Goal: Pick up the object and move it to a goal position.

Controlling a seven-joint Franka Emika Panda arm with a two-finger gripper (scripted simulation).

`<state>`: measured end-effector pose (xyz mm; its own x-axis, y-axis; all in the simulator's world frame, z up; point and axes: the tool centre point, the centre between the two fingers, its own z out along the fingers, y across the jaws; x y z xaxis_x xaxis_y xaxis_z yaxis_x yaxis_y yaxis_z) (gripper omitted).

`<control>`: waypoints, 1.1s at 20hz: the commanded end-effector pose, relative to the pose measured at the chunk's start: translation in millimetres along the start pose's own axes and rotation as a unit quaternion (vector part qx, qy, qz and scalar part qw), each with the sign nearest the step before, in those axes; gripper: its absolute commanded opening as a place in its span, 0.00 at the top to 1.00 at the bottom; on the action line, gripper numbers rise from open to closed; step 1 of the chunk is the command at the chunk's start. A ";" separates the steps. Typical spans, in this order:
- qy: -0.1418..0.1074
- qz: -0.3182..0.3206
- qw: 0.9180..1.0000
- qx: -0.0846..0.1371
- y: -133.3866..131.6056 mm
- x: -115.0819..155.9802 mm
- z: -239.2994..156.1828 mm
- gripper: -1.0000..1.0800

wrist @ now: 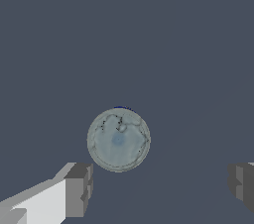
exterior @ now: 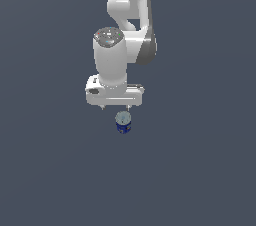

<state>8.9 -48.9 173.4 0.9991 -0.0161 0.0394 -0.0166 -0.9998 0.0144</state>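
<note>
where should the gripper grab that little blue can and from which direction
Grip the blue can by its curved side wall, coming straight down from above. It stands upright, its round top facing the wrist camera, and looks narrower than the gap between the open fingers, though not yet centred between them.
</note>
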 end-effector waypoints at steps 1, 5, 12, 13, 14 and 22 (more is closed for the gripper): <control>-0.002 -0.017 1.000 0.000 -3.0 0.1 5.3 0.04; -0.007 -0.056 0.998 0.002 -9.9 0.3 17.2 0.04; -0.015 -0.126 0.992 0.007 -22.7 0.0 38.7 0.04; -0.016 -0.133 0.991 0.008 -24.0 -0.1 40.9 0.04; -0.016 -0.139 0.990 0.008 -25.1 -0.2 42.7 0.04; -0.018 -0.156 0.988 0.010 -28.5 -0.6 48.3 0.04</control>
<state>10.5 -21.0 124.6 0.9561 0.2930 -0.0003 0.2930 -0.9561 0.0001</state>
